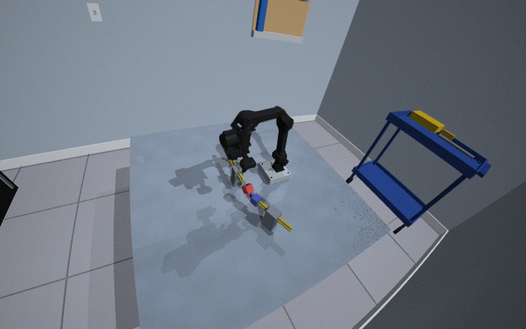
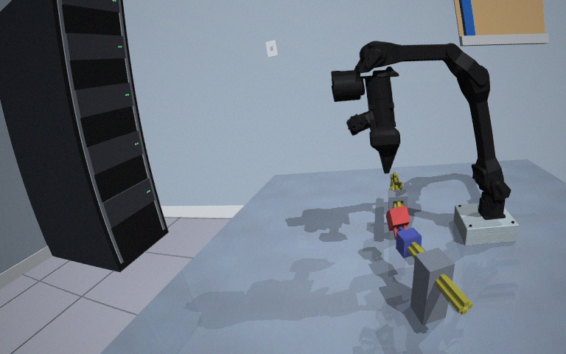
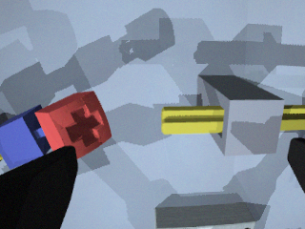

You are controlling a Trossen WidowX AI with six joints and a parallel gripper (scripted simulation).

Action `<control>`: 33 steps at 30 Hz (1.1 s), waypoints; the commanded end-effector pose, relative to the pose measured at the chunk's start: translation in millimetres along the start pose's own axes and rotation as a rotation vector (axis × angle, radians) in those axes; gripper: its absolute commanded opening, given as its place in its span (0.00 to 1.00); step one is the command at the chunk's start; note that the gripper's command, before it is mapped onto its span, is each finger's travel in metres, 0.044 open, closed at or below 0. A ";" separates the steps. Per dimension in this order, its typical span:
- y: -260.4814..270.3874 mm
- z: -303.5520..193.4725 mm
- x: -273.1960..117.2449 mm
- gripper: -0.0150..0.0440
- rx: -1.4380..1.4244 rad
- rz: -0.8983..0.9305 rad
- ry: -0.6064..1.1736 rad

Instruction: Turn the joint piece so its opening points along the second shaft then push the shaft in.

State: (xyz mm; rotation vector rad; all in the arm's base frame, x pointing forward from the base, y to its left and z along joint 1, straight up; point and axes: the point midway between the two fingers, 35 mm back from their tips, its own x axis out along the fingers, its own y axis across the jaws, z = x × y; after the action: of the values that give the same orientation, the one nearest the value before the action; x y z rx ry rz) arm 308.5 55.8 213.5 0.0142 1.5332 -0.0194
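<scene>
The red square joint piece (image 1: pixel 248 189) (image 2: pixel 397 217) (image 3: pixel 59 125) hangs on its hinges at the blue piece (image 1: pixel 255 199) (image 2: pixel 409 241) (image 3: pixel 19 139) on the first yellow shaft (image 1: pixel 284 224) (image 2: pixel 452 293). Its cross-shaped opening shows in the wrist view, facing right and partly up at the camera. The second yellow shaft (image 1: pixel 240 177) (image 3: pixel 191 126) passes through its grey block (image 2: pixel 397 194) (image 3: pixel 254 125); its near end is apart from the red piece. My gripper (image 3: pixel 187 155) is open and empty above them, one finger at the red piece's side of the view, the other beyond the second block.
The first shaft's grey block (image 1: pixel 270 222) (image 2: pixel 432 273) stands nearest the exterior camera. The white arm base (image 1: pixel 274 175) (image 2: pixel 486 232) (image 3: pixel 205 217) is beside the shafts. A blue cart (image 1: pixel 392 190) and a dark server rack (image 2: pixel 104 125) stand away from the blue-grey surface.
</scene>
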 end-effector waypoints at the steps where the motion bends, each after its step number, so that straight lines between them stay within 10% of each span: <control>1: 0.1 -0.1 0.8 1.00 -0.054 0.005 0.006; 33: 0.0 0.3 9.6 1.00 -1.007 0.012 0.004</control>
State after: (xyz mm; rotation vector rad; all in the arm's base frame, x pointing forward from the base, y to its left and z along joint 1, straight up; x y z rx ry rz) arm 310.3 55.4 206.6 -0.7206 1.4171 0.6973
